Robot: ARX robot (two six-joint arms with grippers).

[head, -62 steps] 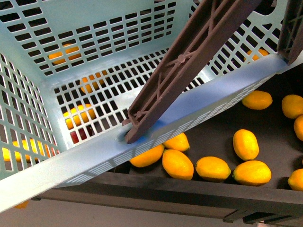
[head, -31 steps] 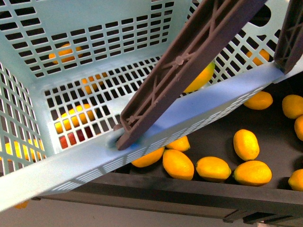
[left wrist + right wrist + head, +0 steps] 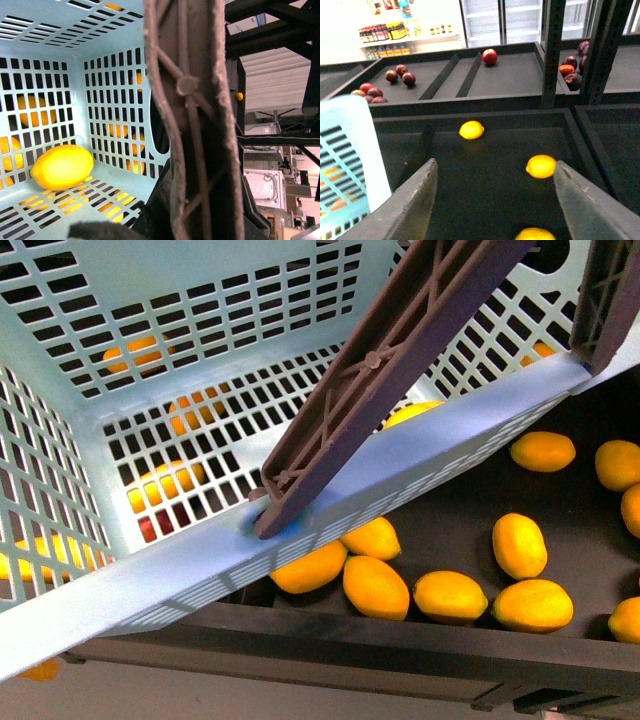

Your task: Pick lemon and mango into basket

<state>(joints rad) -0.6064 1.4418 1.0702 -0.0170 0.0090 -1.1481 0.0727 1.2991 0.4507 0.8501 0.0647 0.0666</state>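
Dropped lower, the bright yellow oval lemon [image 3: 62,166] rests near a corner of the pale blue slotted plastic basket [image 3: 420,465]; right gripper [image 3: 496,164] gapes empty; left gripper [image 3: 150,225]: cannot tell.

One basket [image 3: 430,465] is showing, carrying two brown handles [image 3: 380,380]. One lemon [image 3: 62,166] is lying inside. Ten yellow fruits [image 3: 375,587] are sitting uncovered in the dark tray [image 3: 450,515] alongside.

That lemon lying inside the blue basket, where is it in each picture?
Front view: lemon peeks above the basket rim, beside the brown handle.
Left wrist view: lemon on the basket floor, near a corner.
Right wrist view: not in it.
Shared landmark: the blue basket.
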